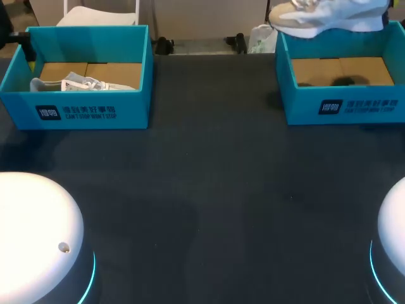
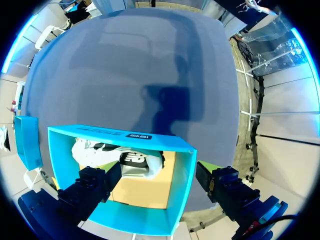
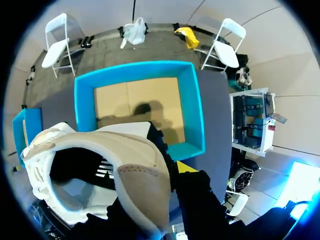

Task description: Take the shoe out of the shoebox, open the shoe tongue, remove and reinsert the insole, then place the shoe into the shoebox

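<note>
A beige and white shoe (image 1: 329, 16) hangs in the air above the right teal shoebox (image 1: 345, 104), whose cardboard floor is bare. In the right wrist view my right gripper (image 3: 172, 172) is shut on the collar wall of this shoe (image 3: 100, 165), with the open box (image 3: 190, 110) below it. A second white shoe (image 1: 82, 83) lies in the left teal shoebox (image 1: 76, 111). My left gripper (image 2: 157, 187) is open, its black fingers (image 2: 92, 182) wide apart above that box (image 2: 182, 170), with the white shoe (image 2: 120, 157) under them. Both grippers show at the edges of the head view.
The two boxes stand at the far left and far right of the dark table (image 1: 209, 190). Two white rounded arm bases (image 1: 31, 234) sit at the near corners.
</note>
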`<state>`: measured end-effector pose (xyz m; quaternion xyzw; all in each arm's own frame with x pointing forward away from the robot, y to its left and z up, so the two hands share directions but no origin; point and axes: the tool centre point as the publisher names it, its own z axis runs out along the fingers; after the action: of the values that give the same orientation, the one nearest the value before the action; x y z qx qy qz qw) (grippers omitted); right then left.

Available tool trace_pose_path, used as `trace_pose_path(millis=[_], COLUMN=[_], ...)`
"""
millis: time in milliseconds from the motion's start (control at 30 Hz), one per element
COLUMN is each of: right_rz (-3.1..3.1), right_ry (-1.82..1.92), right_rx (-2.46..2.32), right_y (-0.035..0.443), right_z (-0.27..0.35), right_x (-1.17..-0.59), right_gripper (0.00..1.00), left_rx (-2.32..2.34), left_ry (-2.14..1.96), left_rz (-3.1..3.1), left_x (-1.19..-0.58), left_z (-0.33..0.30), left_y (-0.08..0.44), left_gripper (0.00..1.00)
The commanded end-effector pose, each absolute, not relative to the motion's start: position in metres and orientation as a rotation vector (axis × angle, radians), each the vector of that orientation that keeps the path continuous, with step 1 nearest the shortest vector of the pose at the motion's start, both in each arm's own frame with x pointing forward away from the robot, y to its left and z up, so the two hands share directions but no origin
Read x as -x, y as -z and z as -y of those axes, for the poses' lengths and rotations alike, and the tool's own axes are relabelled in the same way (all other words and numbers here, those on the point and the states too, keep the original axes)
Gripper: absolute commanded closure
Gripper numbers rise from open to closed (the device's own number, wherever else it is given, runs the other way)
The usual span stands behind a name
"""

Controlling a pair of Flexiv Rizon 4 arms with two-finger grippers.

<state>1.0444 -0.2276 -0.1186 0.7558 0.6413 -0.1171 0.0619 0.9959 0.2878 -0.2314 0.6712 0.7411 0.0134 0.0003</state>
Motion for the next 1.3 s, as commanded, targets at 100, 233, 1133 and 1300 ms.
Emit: trace_pose_path(millis=[100, 233, 1133, 1300], right_rz=[-1.923, -1.923, -1.797, -1.797], right_ry=[0.266, 0.266, 0.179, 0.179], right_rx=[-2.244, -2.244, -2.258, -2.258], right_y=[0.115, 0.115, 0.117, 0.117], right_z=[0.229, 0.229, 0.148, 0.148], right_x=[-1.021, -1.021, -0.879, -0.879], right_gripper=[1.00, 1.00, 1.00, 1.00], left_rx=[-2.108, -2.108, -2.108, -2.108], left_ry=[-0.049, -0.049, -0.049, -0.049], left_rz=[-2.327, -2.327, -2.327, -2.327], left_x=[-0.994, -0.994, -0.994, -0.994], left_z=[-0.288, -0.288, -0.288, -0.288], left_y=[0.231, 0.231, 0.231, 0.231], left_gripper=[0.00, 0.00, 0.00, 0.00])
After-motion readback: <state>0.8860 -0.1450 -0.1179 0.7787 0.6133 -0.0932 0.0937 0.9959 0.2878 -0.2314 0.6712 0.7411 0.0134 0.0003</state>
